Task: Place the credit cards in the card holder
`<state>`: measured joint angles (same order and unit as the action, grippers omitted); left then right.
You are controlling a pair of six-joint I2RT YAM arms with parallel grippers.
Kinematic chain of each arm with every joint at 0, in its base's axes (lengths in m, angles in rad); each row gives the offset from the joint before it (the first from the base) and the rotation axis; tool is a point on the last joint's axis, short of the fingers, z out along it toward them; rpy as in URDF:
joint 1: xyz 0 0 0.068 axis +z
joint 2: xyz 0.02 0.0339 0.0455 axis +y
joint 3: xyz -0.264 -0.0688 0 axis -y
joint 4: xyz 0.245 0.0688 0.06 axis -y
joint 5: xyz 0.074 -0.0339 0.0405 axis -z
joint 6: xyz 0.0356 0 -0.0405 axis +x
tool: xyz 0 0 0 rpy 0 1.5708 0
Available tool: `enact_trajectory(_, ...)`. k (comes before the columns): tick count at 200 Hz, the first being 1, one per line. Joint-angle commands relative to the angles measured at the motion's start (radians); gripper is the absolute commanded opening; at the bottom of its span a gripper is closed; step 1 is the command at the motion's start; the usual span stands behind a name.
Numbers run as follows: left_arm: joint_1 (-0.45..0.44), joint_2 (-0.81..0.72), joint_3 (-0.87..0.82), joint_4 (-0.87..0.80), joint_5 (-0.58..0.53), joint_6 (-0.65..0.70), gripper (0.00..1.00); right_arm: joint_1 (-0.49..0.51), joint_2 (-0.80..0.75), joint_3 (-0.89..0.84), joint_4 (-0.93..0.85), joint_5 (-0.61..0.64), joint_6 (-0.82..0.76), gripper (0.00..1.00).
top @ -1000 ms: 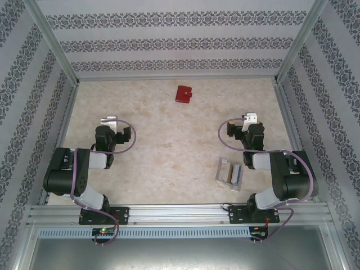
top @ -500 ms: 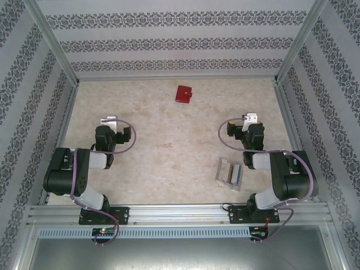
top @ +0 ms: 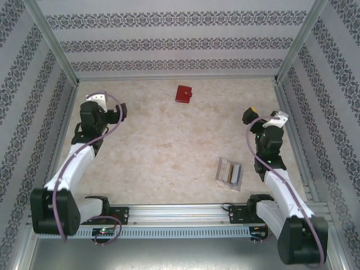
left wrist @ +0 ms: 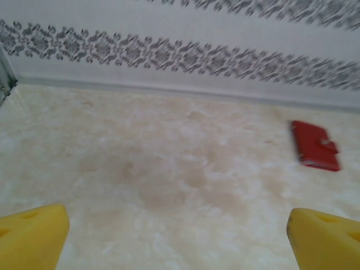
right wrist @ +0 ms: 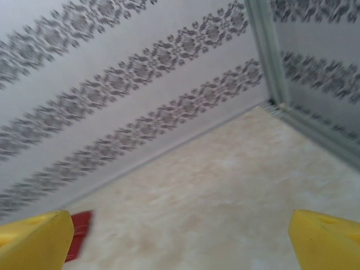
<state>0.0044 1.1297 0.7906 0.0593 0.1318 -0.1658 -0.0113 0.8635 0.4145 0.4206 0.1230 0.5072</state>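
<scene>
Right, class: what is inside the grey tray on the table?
The grey tray holds a few cards, pale tan and greyish, packed side by side. Their exact count, and anything lying beneath them, cannot be seen.

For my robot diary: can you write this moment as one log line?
left gripper: open, empty | right gripper: open, empty | card holder: shut, far side of table | credit cards: in tray

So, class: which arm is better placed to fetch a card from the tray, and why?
Right, probably. The tray holding the credit cards lies beside the right arm, nearer the right hand than the left hand. Both are open.
</scene>
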Motion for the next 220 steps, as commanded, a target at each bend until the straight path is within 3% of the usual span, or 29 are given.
enact_trajectory(1, -0.011, -0.107, -0.089, -0.085, 0.117, -0.218, 1.00, 0.012, -0.043, 0.032, -0.332, -0.186, 0.220, 0.98)
enact_trajectory(19, -0.009, -0.197, -0.163, -0.125, -0.043, -0.705, 1.00, 0.098, -0.035, 0.124, -0.622, -0.117, 0.202, 0.98)
enact_trajectory(31, -0.010, -0.232, -0.209, -0.126, -0.024, -0.824, 1.00, 0.174, -0.006, 0.186, -0.780, -0.057, 0.203, 0.98)
enact_trajectory(42, -0.029, -0.238, -0.221, -0.105, 0.020, -0.809, 0.99, 0.246, 0.038, 0.254, -0.927, -0.008, 0.220, 0.98)
enact_trajectory(82, -0.267, -0.128, 0.064, -0.565, -0.119, -0.529, 1.00, 0.618, 0.302, 0.495, -1.289, 0.213, 0.306, 0.98)
enact_trajectory(108, -0.356, 0.053, 0.196, -0.710, 0.040, -0.468, 1.00, 0.797, 0.492, 0.626, -1.450, 0.314, 0.416, 0.98)
enact_trajectory(117, -0.389, 0.112, 0.250, -0.774, 0.069, -0.430, 1.00, 0.824, 0.543, 0.672, -1.510, 0.327, 0.465, 0.97)
enact_trajectory(139, -0.428, 0.187, 0.317, -0.886, -0.001, -0.365, 1.00, 0.852, 0.600, 0.715, -1.576, 0.293, 0.571, 0.89)
enact_trajectory(160, -0.428, 0.204, 0.323, -0.884, -0.056, -0.342, 1.00, 0.857, 0.554, 0.652, -1.542, 0.256, 0.662, 0.85)
enact_trajectory(193, -0.428, 0.182, 0.299, -0.836, -0.001, -0.338, 1.00, 0.860, 0.490, 0.559, -1.433, 0.135, 0.753, 0.78)
enact_trajectory(220, -0.427, 0.187, 0.315, -0.888, -0.031, -0.303, 1.00, 0.895, 0.506, 0.521, -1.376, 0.127, 0.809, 0.59)
